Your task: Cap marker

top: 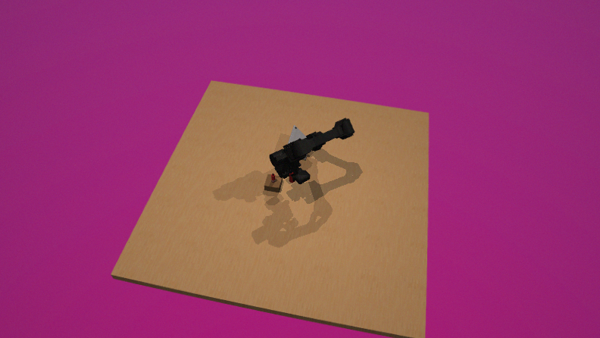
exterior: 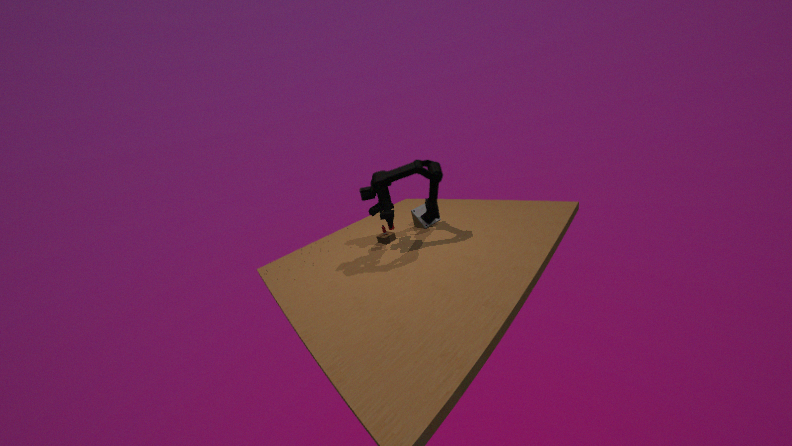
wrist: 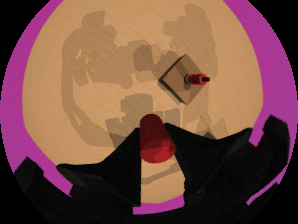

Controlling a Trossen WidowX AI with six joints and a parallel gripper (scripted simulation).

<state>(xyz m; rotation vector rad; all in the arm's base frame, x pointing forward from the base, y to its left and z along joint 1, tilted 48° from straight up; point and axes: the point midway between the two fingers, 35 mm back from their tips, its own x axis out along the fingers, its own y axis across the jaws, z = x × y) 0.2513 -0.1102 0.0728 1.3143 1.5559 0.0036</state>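
Magenta backdrop, tan wooden worktop (top: 344, 251): my fingers clamp the small red cylindrical cap (wrist: 154, 141), raised beside the red marker (wrist: 194, 79) upright in its brown holder block (wrist: 178, 83).

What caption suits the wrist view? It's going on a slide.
Tool shut on the red cap, carried toward the marker upright in its holder block.
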